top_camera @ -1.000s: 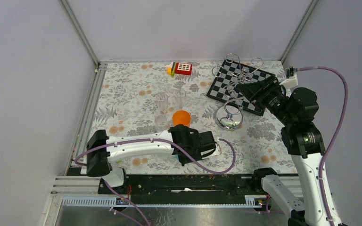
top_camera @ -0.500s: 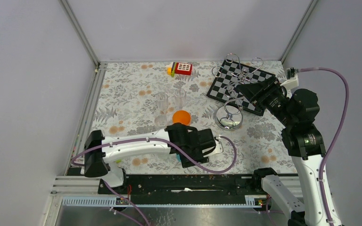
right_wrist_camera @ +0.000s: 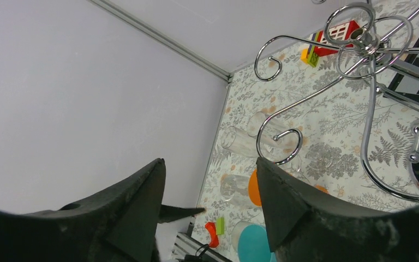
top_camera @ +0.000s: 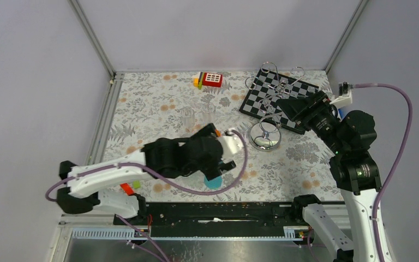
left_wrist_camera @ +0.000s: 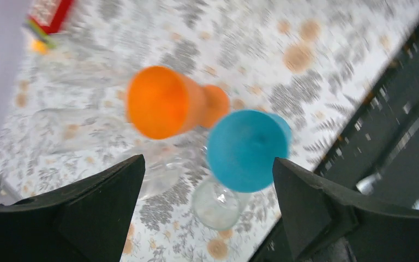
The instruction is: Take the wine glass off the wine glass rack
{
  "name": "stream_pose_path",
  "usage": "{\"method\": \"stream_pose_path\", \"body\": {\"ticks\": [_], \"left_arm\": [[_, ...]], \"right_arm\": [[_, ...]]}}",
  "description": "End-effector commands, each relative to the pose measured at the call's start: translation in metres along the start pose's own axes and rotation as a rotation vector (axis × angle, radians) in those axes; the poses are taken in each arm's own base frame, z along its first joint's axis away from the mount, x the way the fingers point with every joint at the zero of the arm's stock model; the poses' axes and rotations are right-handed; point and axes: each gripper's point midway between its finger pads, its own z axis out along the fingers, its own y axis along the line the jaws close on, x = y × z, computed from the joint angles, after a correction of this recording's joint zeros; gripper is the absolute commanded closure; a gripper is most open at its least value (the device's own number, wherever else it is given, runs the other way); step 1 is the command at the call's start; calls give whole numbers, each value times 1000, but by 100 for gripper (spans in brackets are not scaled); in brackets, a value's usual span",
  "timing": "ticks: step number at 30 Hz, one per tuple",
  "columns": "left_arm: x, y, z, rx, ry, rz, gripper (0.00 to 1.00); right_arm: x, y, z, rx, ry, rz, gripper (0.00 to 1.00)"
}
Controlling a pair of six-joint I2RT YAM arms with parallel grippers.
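The left arm (top_camera: 109, 170) has swung up and away from its low spot by the near edge, and now hangs over the orange cup (left_wrist_camera: 163, 103). The left fingers (left_wrist_camera: 87, 213) have gone from shut to wide apart. A blue glass (top_camera: 214, 182) now shows partly uncovered on the bench (top_camera: 153, 103) by the near edge. The right arm (top_camera: 354, 131) has drifted slightly right.

The floral table (top_camera: 158, 103) bears the wine glass rack (top_camera: 264, 139), checkered board (top_camera: 262, 98), red toy (top_camera: 211, 79), blue wine glass (left_wrist_camera: 245, 148) and orange glass (left_wrist_camera: 161, 103).
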Motion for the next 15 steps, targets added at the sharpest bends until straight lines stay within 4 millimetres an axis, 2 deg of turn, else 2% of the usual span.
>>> {"method": "stream_pose_path", "body": {"ticks": [1,3,5,7,11,15], "left_arm": [[-34,72,-53,-315,-323,-221,1],[-38,88,-79,-349,-450,-307,1],[-33,103,-97,-396,-546,-379,1],[-23,122,-118,-471,-642,-477,1],[13,152,-151,-605,-777,-651,1],[43,168,-168,-687,-816,-746,1]], "right_arm": [[-16,2,-13,31,-82,-84,24],[-22,0,-20,56,-113,-123,15],[-28,-3,-29,93,-147,-166,6],[-36,-10,-40,153,-192,-220,1],[-56,-33,-71,328,-297,-329,0],[-72,-56,-106,497,-396,-422,0]]}}
